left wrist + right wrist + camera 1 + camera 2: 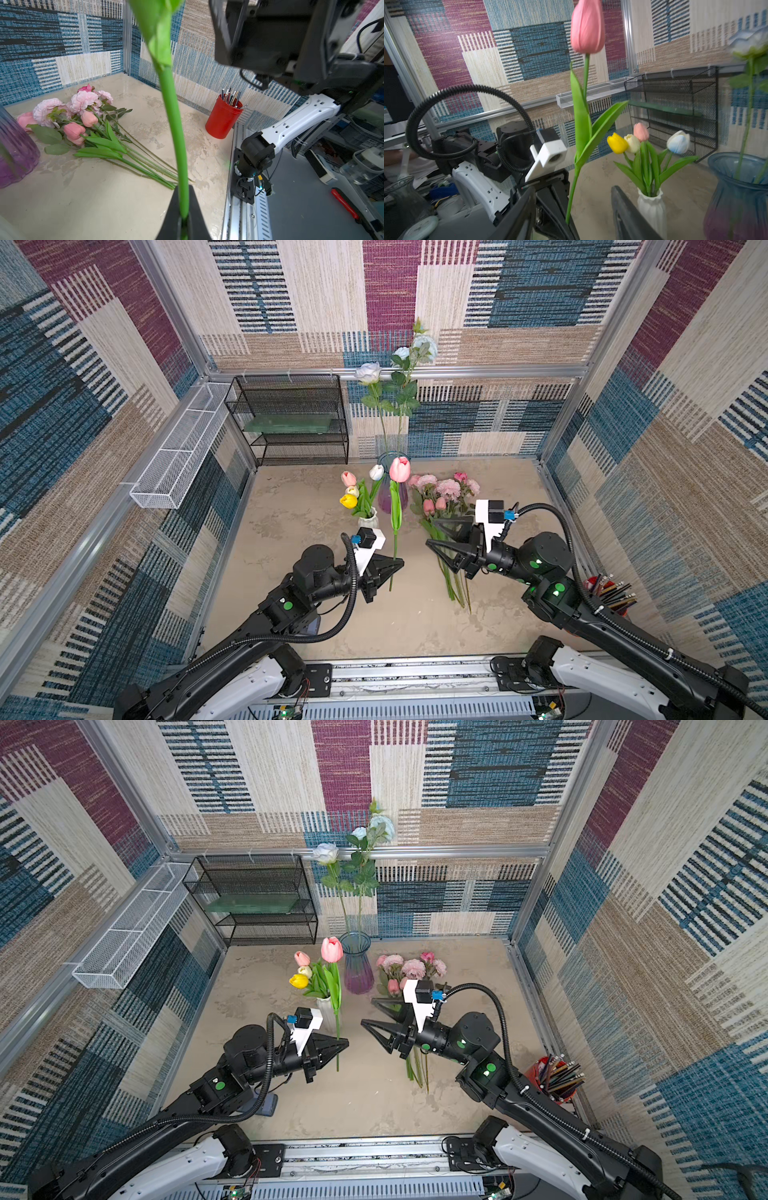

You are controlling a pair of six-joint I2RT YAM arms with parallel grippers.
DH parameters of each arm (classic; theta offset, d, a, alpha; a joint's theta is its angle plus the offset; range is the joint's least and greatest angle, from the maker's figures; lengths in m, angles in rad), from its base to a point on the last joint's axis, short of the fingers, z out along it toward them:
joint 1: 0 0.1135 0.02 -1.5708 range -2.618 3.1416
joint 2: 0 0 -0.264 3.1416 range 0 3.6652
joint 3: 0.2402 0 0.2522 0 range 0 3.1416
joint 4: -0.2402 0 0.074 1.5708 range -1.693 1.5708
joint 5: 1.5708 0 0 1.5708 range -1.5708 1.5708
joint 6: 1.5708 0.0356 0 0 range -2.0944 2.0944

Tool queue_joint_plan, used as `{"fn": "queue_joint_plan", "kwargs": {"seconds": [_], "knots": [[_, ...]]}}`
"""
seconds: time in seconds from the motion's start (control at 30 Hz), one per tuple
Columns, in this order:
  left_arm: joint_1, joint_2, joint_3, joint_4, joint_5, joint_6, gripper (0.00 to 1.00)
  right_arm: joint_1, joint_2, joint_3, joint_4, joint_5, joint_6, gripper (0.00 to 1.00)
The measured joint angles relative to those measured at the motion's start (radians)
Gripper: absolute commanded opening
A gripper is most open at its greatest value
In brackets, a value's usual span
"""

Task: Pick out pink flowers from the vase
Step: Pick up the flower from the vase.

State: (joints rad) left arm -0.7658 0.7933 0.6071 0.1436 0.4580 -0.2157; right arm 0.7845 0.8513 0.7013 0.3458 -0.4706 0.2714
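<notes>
Left wrist view: L gripper (184, 190) clamps upright green-stemmed salmon-pink artificial tulip (172, 116) low; R gripper (430, 532) gapes just beside.

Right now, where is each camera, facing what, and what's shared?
Top views: overhead near the base, looking down at the table; both arms show.
Left wrist: on left arm, facing the pink flower pile; its shut end effector and right arm show.
Right wrist: on right arm, facing the white vase; its open end effector and left arm show.
All share the pink tulip.
</notes>
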Motion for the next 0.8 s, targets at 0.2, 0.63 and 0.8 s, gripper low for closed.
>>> {"fn": "queue_joint_plan", "kwargs": {"seconds": [0.2,0.63,0.8], "knots": [[0.000,-0.022,-0.015,0.050,0.045,-0.036,0.00,0.082,0.074,-0.013,0.017,0.004,-0.004,0.60],[0.000,-0.023,-0.015,0.055,0.097,-0.050,0.00,0.118,0.203,0.034,0.074,0.025,-0.003,0.46],[-0.001,-0.018,-0.014,0.055,0.124,-0.053,0.00,0.124,0.228,0.048,0.076,0.008,0.000,0.19]]}}
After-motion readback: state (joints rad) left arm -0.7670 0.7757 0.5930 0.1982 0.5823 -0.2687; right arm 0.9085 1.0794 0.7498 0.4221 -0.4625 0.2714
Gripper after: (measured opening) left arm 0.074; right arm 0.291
